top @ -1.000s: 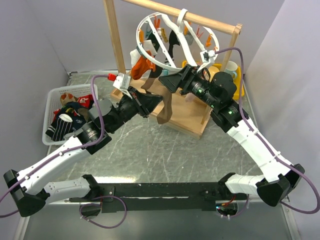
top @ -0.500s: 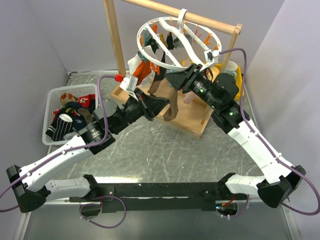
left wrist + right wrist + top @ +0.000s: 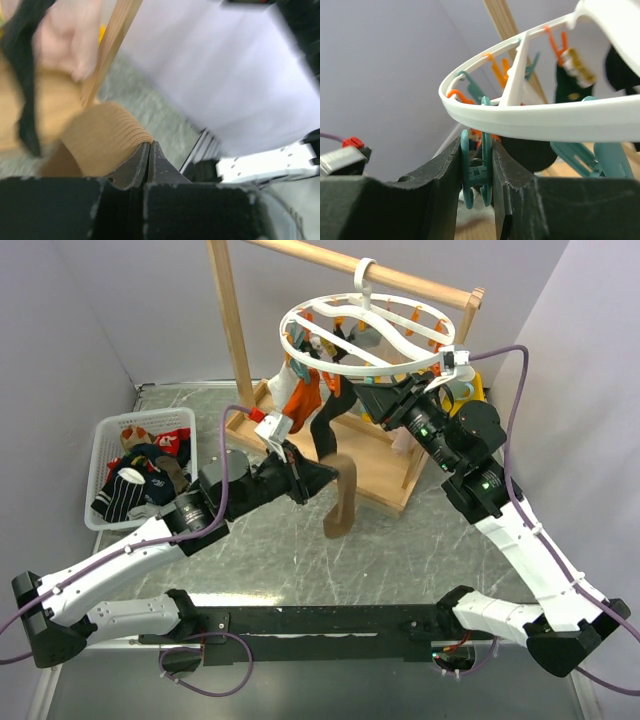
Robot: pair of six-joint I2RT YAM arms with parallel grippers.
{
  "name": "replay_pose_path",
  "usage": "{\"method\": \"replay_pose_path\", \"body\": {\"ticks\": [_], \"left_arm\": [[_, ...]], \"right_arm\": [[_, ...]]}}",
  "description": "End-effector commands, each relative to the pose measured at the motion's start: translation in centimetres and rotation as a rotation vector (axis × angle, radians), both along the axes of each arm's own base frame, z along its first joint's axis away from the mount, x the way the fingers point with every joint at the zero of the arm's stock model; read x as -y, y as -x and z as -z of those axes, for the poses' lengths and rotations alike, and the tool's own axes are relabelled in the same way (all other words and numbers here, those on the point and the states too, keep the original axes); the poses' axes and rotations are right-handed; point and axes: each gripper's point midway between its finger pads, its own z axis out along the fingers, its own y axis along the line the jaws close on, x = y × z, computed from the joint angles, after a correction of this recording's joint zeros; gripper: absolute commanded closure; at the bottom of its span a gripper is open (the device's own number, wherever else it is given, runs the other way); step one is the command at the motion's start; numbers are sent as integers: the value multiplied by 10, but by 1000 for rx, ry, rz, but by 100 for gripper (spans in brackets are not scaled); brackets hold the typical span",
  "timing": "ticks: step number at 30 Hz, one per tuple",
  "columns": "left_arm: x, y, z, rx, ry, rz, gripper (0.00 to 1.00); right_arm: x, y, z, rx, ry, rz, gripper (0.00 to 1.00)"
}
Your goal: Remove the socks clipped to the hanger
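The white ring hanger (image 3: 365,335) hangs by its hook from the wooden rail. Several socks stay clipped under it: an orange one, a white one, a black one (image 3: 324,428) and a pale pink one (image 3: 65,40). My left gripper (image 3: 328,472) is shut on the ribbed cuff of a brown sock (image 3: 343,502), which dangles below the ring. In the left wrist view the cuff (image 3: 100,135) sits pinched at the closed fingertips. My right gripper (image 3: 477,165) is shut on a teal clothespin (image 3: 479,172) just under the ring's rim (image 3: 545,120), squeezing it.
A white mesh basket (image 3: 108,428) with several socks in it sits at the left. The wooden rack has an upright post (image 3: 228,320) and a base board (image 3: 385,480) under the hanger. A yellow object and a mug (image 3: 470,390) stand behind my right arm.
My right gripper closed onto the teal clothespin. The hanger swung from steeply tilted to nearly level. My left gripper drew the brown sock down and toward the front.
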Motion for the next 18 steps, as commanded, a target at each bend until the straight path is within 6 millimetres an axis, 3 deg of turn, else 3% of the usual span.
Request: {"method": "replay_pose_path", "body": {"ticks": [1,2,5,7,13,14,17,18], "left_arm": [[-20,-1,25,-59,-156,-69,99],[-32,-1,40,-109,-245,-101,99],[-61,-12,56,-147,-369,-236,99],[-80,-20,52,-141,-394,-337,99],[-149,-43,40,-132,-485,-632,99],[-166,-52,39,-137,-505,-704,99],[-205,-67,38,-150,-568,-830,99],[-216,-71,39,-149,-596,-871,99]], "right_arm": [[21,3,-7,47,26,80,78],[25,1,0,30,48,96,78],[35,2,2,32,61,134,77],[40,2,4,28,70,158,76],[60,-2,10,-15,68,261,50],[63,-1,10,-22,64,271,38],[73,1,10,-24,60,312,22],[76,2,11,-24,62,319,20]]}}
